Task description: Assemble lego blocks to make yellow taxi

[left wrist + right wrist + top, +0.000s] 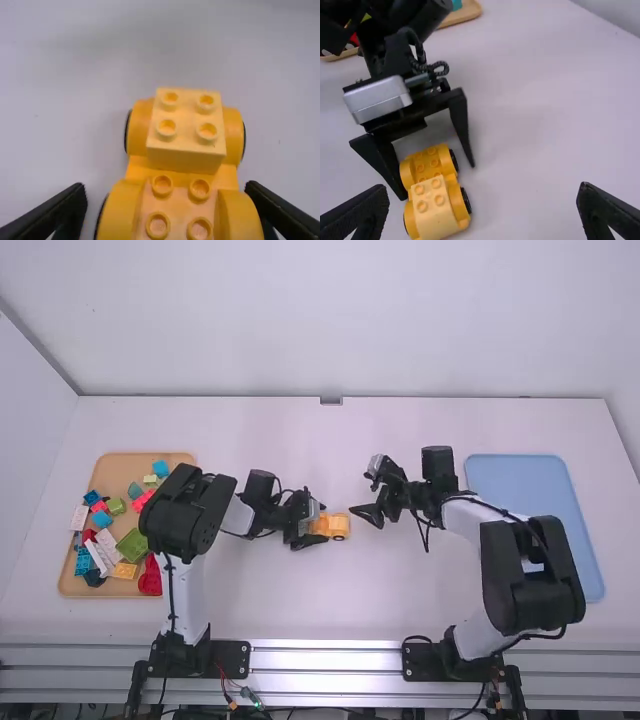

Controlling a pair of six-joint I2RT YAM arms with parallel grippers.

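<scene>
At the middle of the table my left gripper (319, 525) stands open, its fingers on either side of one end of the yellow wheeled car base (320, 524). In the left wrist view a pale yellow two-by-two brick (187, 125) sits on the base (142, 167) between the farther wheels, and my left gripper (166, 197) straddles the nearer wheels, a gap showing beside one finger. My right gripper (362, 496) is open just right of the car; in the right wrist view nothing lies between the fingertips of the gripper (483, 195), and the pale brick (434, 207) shows on the car.
A wooden tray (110, 595) of mixed coloured blocks stands at the left, partly beneath the left arm. At the right is a blue tray (590, 575), with the right arm over part of it. The two grippers are close together, with the car between them.
</scene>
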